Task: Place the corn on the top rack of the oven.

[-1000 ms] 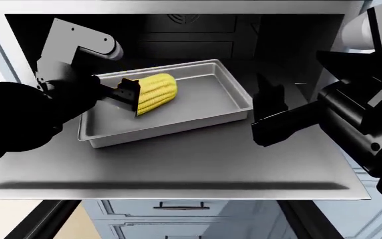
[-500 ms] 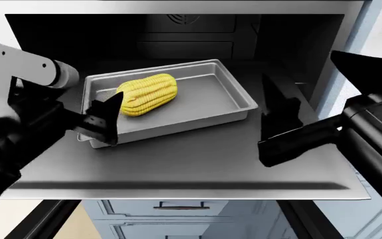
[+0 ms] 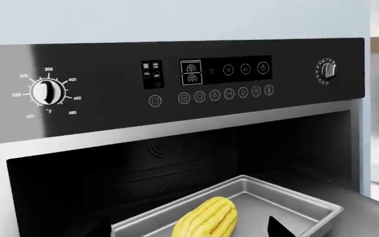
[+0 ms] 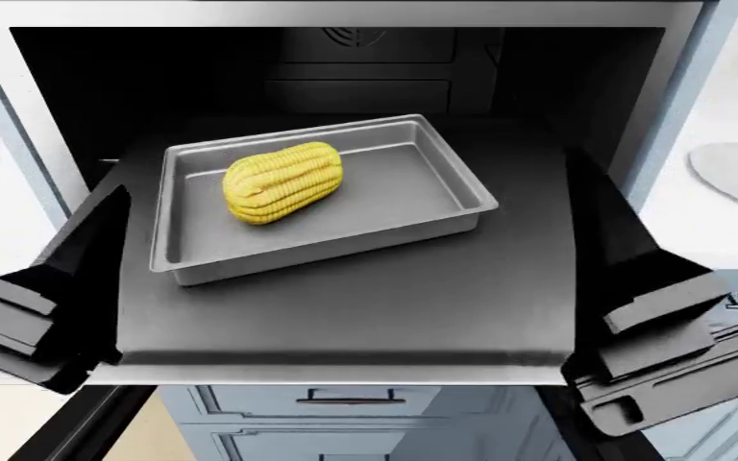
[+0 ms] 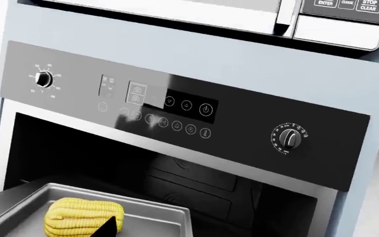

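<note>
- Lying on its side in the baking pan (image 4: 382,206), the corn (image 4: 283,181) sits toward the pan's 9 o'clock end in the head view, its kernel rows running lengthwise.
- Pan and corn rest on the top rack (image 4: 382,307), a wide dark-grey shelf pulled out of the oven (image 4: 343,67); the pan sits toward the rack's 11 o'clock part.
- At 8 o'clock in the head view the left gripper (image 4: 42,288) is beside the rack's edge, well apart from the corn and holding nothing; whether its fingers are apart or together cannot be told.
- At 4 o'clock the right gripper (image 4: 638,307) is beside the rack's other edge, also holding nothing; its finger spacing cannot be told either.
- Both wrist views show the oven's black control panel (image 3: 176,84) with a knob at each end, above the dark cavity, and the corn in the pan below it.
- A round white plate (image 4: 734,173) lies on the counter at 3 o'clock, outside the oven.
</note>
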